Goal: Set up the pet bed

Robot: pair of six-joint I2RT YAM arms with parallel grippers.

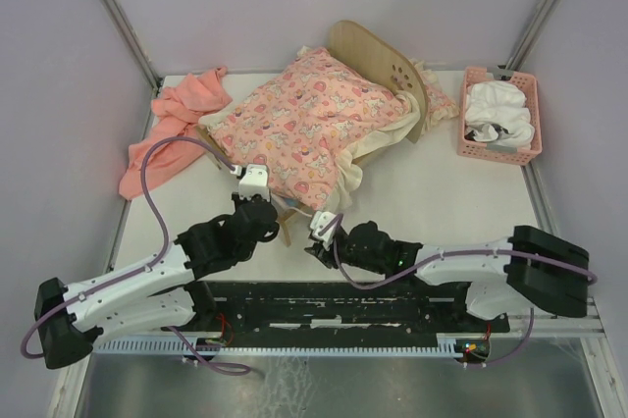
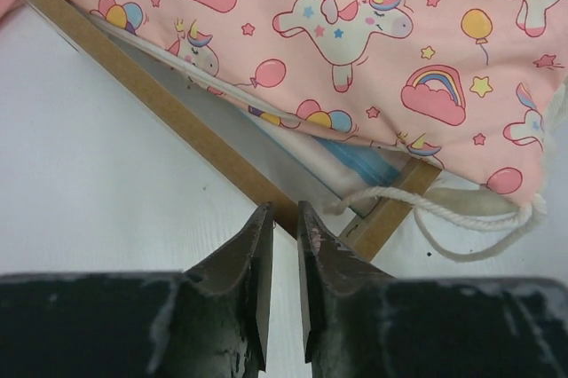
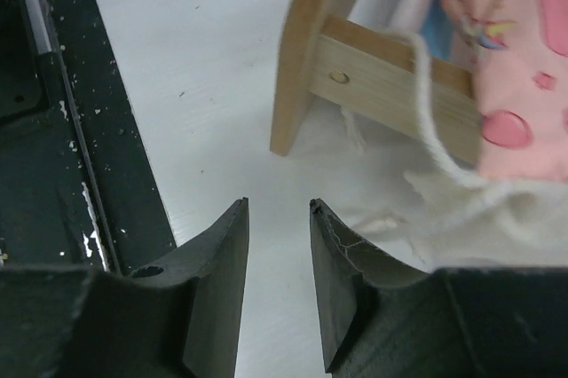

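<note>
White table [image 1: 442, 192], walled on three sides by pale panels.

Pet bed [image 1: 368, 53]: far-centre of the table, set on a diagonal. Its rounded light-wood headboard points toward the far right corner and its foot end toward the arm bases. The headboard carries a small cluster of dark dots, paw-like; too small to read more.

Pink quilt [image 1: 314, 119] covers nearly the whole frame. Its print shows unicorns, rainbows, balloons and stars. A cream layer [image 1: 378, 143] shows under its right edge.

Salmon cloth [image 1: 177, 119] is crumpled at the far left, with one end touching the bed's side.

Pink basket [image 1: 463, 114] stands at the far right, just beside the headboard, with white fabric [image 1: 500, 109] bundled inside.

In the left wrist view, a strip of blue fabric [image 2: 364, 161] peeks out between quilt and wooden rail [image 2: 177, 116]. A white cord [image 2: 461, 209] loops out onto the table.

Left gripper [image 2: 282, 214]: at the bed's near foot corner, tips right at the rail. The fingers are drawn almost together with only a thin slit between, and nothing visible is in it.

Right gripper [image 3: 278, 209]: low over the table, near a bed leg [image 3: 297, 59] but apart from it. Its fingers are parted a little and hold nothing.
</note>
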